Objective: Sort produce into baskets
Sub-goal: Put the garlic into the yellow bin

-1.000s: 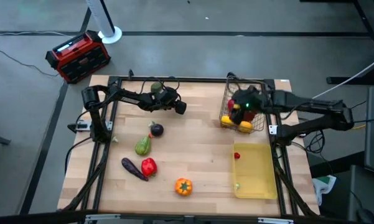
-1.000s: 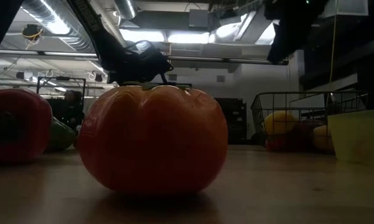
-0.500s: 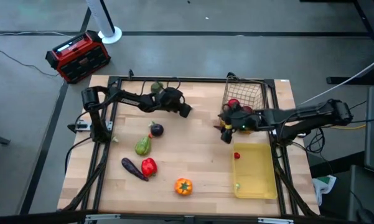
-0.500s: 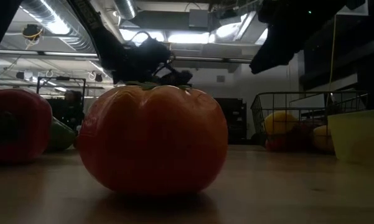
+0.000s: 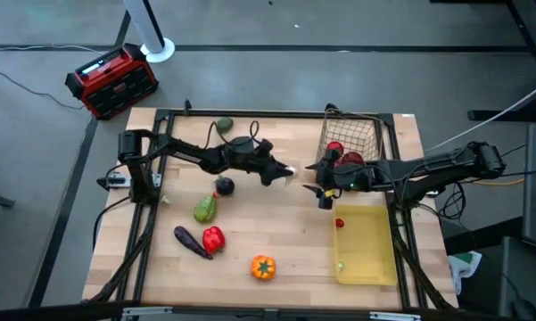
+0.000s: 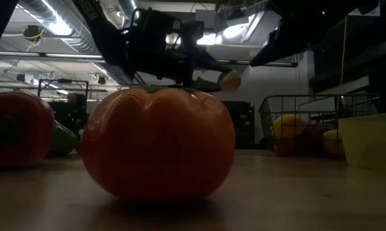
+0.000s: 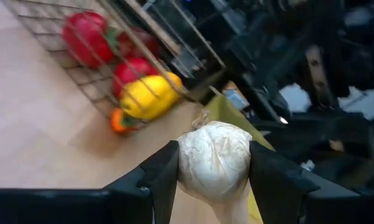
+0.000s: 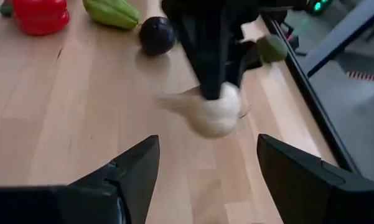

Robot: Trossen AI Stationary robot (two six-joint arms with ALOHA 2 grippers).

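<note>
The left hand (image 5: 288, 171) has swung right from the far desk (image 5: 276, 223) edge, gripping white garlic (image 7: 213, 158) aloft mid-desk. The right hand (image 5: 321, 190), jaws apart and empty, has left the wire basket (image 5: 350, 135) to face it: a handover appears imminent.
</note>
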